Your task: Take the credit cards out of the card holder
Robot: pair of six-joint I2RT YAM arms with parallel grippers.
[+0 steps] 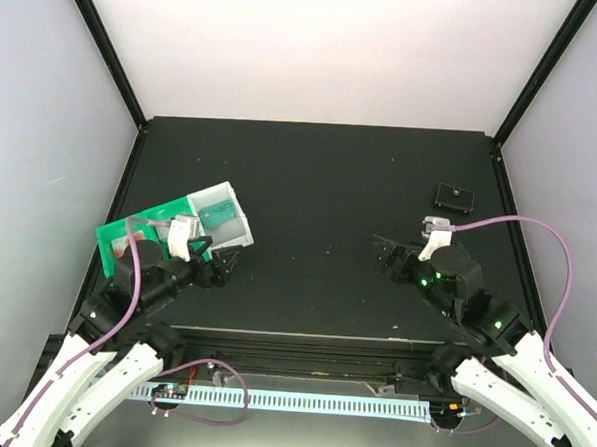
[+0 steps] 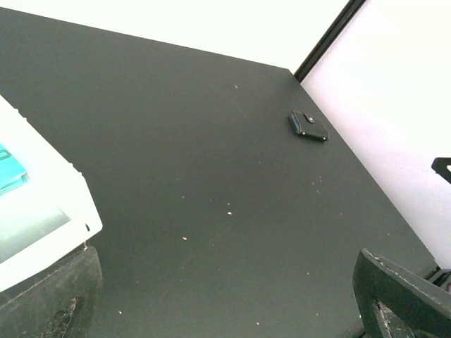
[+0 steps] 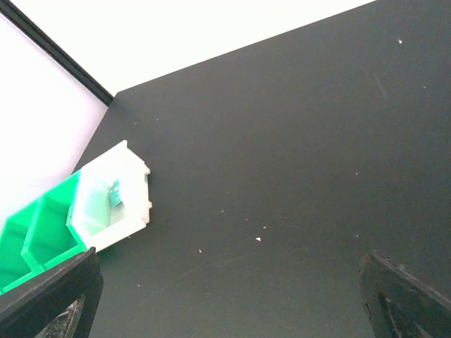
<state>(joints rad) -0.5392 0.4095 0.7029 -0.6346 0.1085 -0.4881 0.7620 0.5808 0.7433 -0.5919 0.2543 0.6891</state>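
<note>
L gripper [image 1: 223, 264] and R gripper [image 1: 385, 250] both wide open, empty, parked low = start pose; card holder [image 1: 455, 199], prob. the black snapped-shut pouch, lies untouched upper right, just beyond R gripper.

You're looking at a matte black table [image 1: 321, 175] flecked with pale specks, a green and translucent-white compartment tray [image 1: 109, 238] holding something teal [image 1: 219, 216], a small black object [image 2: 308, 127], and purple cables [image 1: 539, 228].

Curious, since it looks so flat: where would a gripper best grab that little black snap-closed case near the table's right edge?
Probably across the two long edges of the black case, coming straight down from above: it lies flat on the table, so only its sides offer purchase.
</note>
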